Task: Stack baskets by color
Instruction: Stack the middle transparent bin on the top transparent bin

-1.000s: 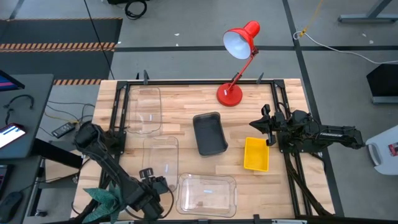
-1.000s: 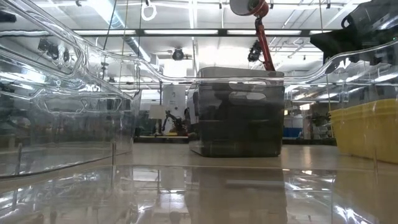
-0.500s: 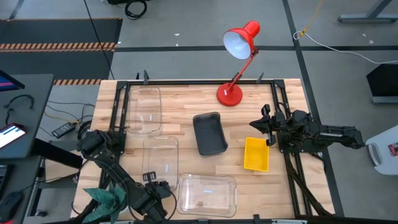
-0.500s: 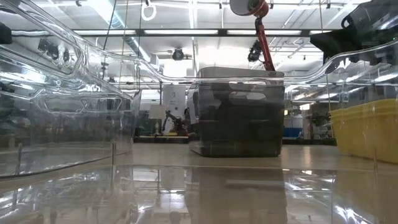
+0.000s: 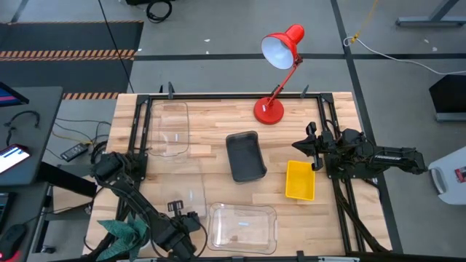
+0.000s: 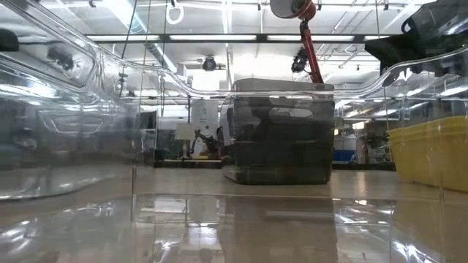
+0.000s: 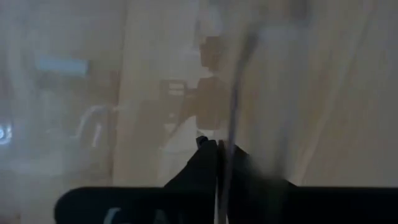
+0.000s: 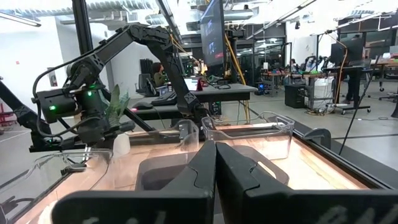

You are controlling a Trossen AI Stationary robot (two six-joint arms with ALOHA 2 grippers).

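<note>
Three clear baskets are on the table: one at the far left (image 5: 168, 129), one at the middle left (image 5: 189, 182) and one at the near edge (image 5: 244, 227). A dark grey basket (image 5: 245, 156) stands on its base at the centre, and a yellow basket (image 5: 300, 180) to its right. My left gripper (image 5: 178, 212) points down at the near end of the middle-left clear basket and is shut on it. My right gripper (image 5: 310, 148) waits shut at the table's right edge, level, with nothing in it. My left gripper pinches the clear basket's near end wall (image 7: 231, 118) between its two fingers, one inside the basket and one outside. The fingers come from above, pointing down. In the left wrist view the clear wall runs up from between the shut fingertips (image 7: 208, 155).
A red desk lamp (image 5: 277, 65) stands at the table's far edge, its base (image 5: 268, 110) behind the grey basket. A black frame (image 5: 233, 95) rims the table. In the low view the grey basket (image 6: 281, 135) and the yellow basket (image 6: 431, 157) show through clear walls.
My left gripper has come down onto the near end of the middle-left clear basket and has shut on its wall. The basket has shifted a little as the fingers closed; its outline and reflections differ from before. My right arm has kept still.
</note>
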